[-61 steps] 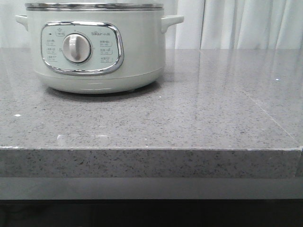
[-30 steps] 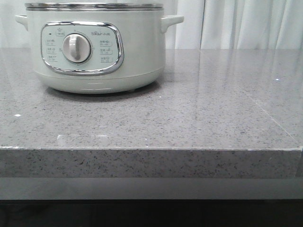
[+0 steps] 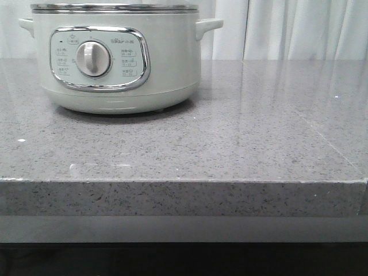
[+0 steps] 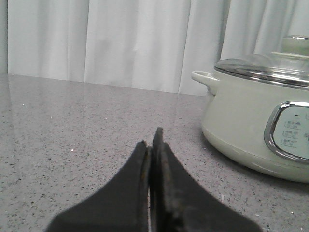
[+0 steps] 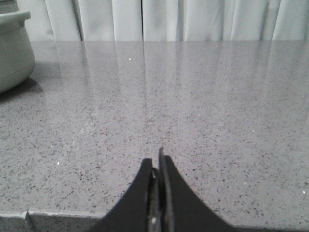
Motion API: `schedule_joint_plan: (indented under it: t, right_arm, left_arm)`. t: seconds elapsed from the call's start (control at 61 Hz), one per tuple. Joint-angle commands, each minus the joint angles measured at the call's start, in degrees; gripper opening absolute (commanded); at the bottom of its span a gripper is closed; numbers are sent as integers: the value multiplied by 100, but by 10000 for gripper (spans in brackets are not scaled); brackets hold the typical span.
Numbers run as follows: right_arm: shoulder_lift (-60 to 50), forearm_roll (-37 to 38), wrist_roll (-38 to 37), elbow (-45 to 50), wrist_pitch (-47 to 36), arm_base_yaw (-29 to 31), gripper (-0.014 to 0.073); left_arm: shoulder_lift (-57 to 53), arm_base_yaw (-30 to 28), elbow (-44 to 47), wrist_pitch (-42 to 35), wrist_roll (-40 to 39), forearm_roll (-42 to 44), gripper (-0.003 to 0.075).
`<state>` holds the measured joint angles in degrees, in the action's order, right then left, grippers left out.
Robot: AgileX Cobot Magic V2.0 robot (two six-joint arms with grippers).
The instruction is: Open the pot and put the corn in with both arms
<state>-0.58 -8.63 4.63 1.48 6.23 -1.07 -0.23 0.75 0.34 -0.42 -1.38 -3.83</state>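
The pale greenish-white pot (image 3: 118,57) stands at the back left of the grey stone counter, its silver dial (image 3: 92,58) facing me. In the left wrist view the pot (image 4: 256,121) carries a glass lid (image 4: 260,65) on its steel rim. My left gripper (image 4: 150,142) is shut with nothing in it, low over the counter and apart from the pot. My right gripper (image 5: 157,162) is shut and empty too, near the counter's front edge, with a part of the pot (image 5: 14,48) far off to one side. The corn is out of view. Neither gripper shows in the front view.
The grey speckled counter (image 3: 241,126) ends in a front edge (image 3: 184,181) with a drop below it. White curtains (image 3: 299,29) hang behind the counter.
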Motion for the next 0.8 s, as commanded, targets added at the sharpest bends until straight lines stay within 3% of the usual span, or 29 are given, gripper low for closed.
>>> schedule_joint_plan:
  t: [0.0,0.41,0.558,0.787]
  right_arm:
    - [-135,-27,31,6,-537,39,-68]
    - [-134,-4,-55,6,-748,39,-68]
    - [-134,598,-569,6,-1213,39,-68]
    - [-134,627,-610,6,-1255,39,-68]
  left_arm:
    - [-113,41,27,-458,-51,9,-20]
    - [-113,41,27,-458,-51,9,-20]
    - [-113,41,27,-458,-51,9,-20]
    - [-113,41,27,-458,-51,9,-20]
